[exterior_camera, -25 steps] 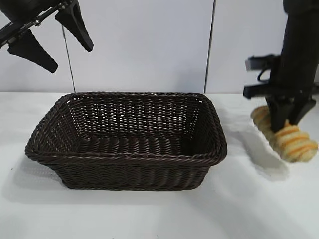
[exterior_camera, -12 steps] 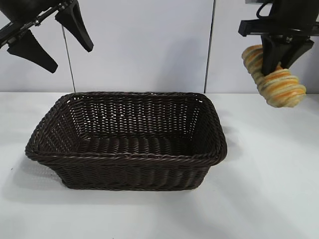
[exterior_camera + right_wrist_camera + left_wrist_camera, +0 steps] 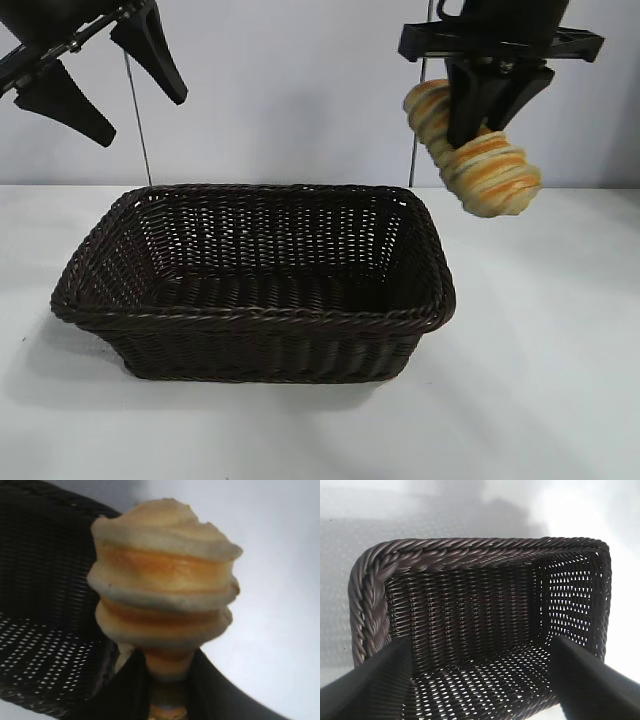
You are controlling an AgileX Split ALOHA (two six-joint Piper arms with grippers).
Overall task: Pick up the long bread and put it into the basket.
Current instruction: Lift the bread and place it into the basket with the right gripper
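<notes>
Two arms over a white counter [image 3: 540, 400]. The large rectangular dark brown woven wicker basket [image 3: 250, 318] sits mid-counter, empty. The left gripper [image 3: 100, 75] hangs parked above its far-left corner, fingers spread. The right gripper [image 3: 487, 108], fingers pinching the elongated golden-yellow ridged long bread [image 3: 480, 160], has lifted it off the counter and carried it toward the basket's right rim; release inside remains.
</notes>
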